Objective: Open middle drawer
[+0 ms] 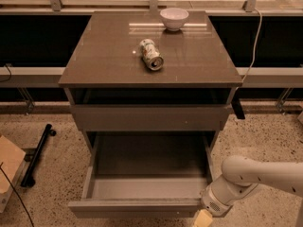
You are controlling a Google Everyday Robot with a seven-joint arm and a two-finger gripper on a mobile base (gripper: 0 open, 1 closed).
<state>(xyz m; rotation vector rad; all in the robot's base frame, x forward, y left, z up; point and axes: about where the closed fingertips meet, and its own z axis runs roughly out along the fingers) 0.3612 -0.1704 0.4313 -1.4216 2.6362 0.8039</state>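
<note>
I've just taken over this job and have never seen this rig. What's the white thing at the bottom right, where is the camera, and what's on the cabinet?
There are several pictures. They look down on a small cabinet from above and in front; where the camera is mounted is not on record. The white jointed tube at the lower right is the robot's arm. Its claw is at the bottom edge, by the right end of the middle drawer. That drawer stands pulled out, with its grey inside showing. The drawer front above it is closed. On the cabinet top are a white bowl at the back and a can lying on its side near the middle. Whether the claw grips the drawer's edge cannot be told.
</note>
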